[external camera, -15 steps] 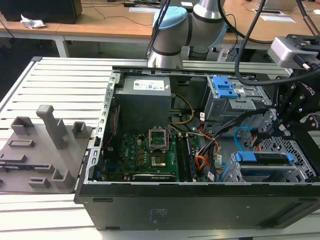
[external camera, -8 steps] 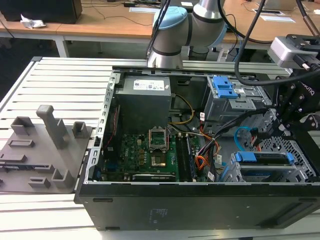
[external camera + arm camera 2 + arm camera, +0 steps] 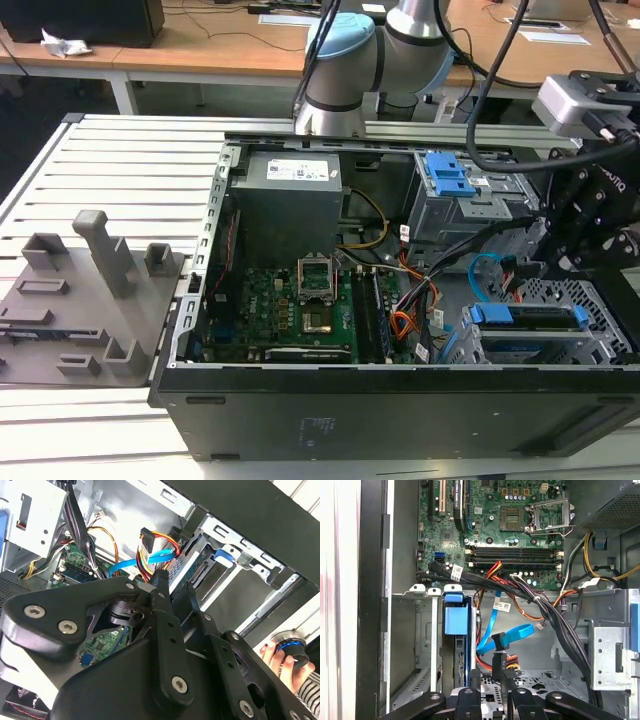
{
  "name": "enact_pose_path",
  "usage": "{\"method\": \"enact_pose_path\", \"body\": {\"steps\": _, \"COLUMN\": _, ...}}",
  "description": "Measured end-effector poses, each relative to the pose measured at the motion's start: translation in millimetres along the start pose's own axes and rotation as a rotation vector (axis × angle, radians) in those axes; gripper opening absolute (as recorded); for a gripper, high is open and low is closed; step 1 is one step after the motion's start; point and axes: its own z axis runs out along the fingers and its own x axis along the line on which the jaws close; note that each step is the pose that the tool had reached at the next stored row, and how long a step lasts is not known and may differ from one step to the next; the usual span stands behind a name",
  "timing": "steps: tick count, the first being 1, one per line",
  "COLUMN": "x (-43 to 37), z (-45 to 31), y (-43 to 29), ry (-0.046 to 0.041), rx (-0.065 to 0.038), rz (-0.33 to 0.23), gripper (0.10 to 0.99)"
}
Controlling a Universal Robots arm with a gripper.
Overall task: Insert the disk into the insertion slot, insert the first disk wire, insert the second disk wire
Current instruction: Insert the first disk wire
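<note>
One black gripper (image 3: pixel 492 680) of pinned metal links stands at the open end of the insertion slot (image 3: pixel 565 292), a silver-grey cage of perforated sheet metal with stacked bays. Directly at its tips is a small dark oblong plug, from which the thin red and orange strands of the first disk wire (image 3: pixel 512 668) fan out. The jaws are not clamped on that plug.

Inside the slot, the disk (image 3: pixel 530 320) is already seated. Its bright blue moulded plastic carrier shows along the edge, with a squared blue tab at the slot's mouth.

Just beyond the slot, the second disk wire (image 3: pixel 517 631), a flat, smooth light-blue ribbon, curves in a loop. Its own dark plug sits just past the first wire's plug.

Further from the slot lies the green motherboard (image 3: pixel 520 515), flat and densely studded, with a square metal-framed socket and long dark memory rails. Beyond it stands a plain grey box-shaped power supply (image 3: pixel 290 200).

Behind the slot rises a grey bay with a blue latch (image 3: pixel 450 175).

Enclosing the slot is the black steel computer case (image 3: pixel 400 410), lying open on a ribbed aluminium table (image 3: pixel 130 160). Farthest from the slot, a matte grey fixture block (image 3: pixel 90 290) with upright posts sits on that table.
</note>
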Motion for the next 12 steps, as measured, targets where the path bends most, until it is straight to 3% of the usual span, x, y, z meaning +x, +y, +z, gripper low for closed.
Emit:
{"method": "enact_pose_path", "body": {"steps": 5, "x": -4.8, "z": 1.6, "y": 6.5, "ry": -0.0005, "rx": 0.0, "rz": 0.012, "gripper": 0.302}}
{"method": "enact_pose_path", "body": {"steps": 12, "x": -8.4, "z": 13.3, "y": 7.1, "ry": 0.0035, "rx": 0.0, "rz": 0.018, "gripper": 0.302}}
